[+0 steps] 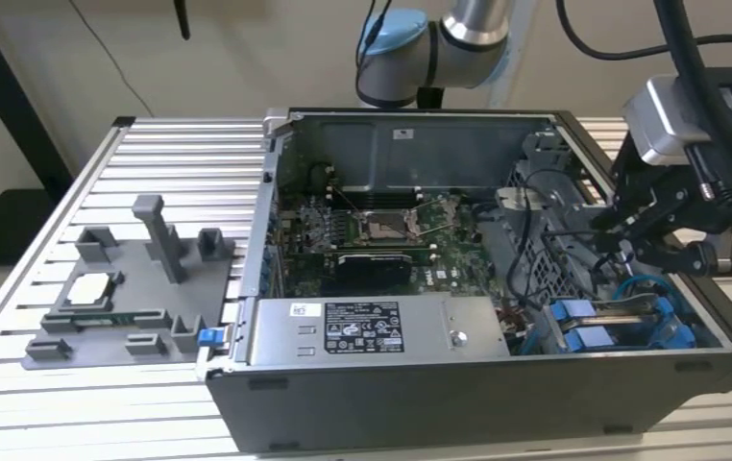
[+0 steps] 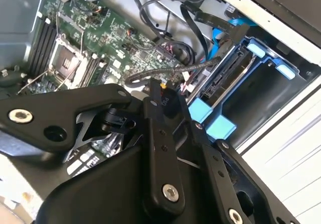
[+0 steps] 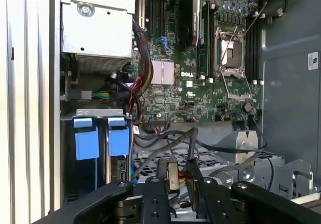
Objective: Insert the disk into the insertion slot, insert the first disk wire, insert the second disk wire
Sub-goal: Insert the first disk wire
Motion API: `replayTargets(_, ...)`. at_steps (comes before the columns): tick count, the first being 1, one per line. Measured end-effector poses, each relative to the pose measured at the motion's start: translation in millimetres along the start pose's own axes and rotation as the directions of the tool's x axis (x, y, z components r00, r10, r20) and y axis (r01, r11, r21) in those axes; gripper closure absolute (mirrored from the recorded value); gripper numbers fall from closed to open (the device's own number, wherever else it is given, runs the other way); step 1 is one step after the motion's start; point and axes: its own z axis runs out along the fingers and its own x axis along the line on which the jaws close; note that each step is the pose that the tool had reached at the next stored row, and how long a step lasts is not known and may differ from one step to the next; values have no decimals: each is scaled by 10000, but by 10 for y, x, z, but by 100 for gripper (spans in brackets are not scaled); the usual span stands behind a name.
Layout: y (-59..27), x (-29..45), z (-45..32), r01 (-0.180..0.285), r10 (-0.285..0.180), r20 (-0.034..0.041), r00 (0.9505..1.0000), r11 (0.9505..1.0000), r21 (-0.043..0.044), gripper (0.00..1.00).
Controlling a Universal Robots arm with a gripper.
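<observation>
The gripper (image 3: 180,178), clenched on a disk wire connector (image 3: 172,174), should hold it square to the disk (image 3: 119,141) seated at a corner of the computer case (image 1: 469,413), with the cable kept unsnagged.

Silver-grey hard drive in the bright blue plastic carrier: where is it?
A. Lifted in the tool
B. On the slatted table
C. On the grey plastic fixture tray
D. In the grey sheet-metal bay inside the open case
D: the silver-grey hard drive in its bright blue carrier sits in the grey sheet-metal bay inside the open case.
</observation>
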Motion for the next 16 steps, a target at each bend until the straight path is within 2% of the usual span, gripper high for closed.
replayTargets(11, 1, 27, 7, 3, -3, 13, 10000, 10000, -1, 0)
replayTargets(16, 14, 28, 13, 0, 0, 57, 10000, 10000, 0, 0)
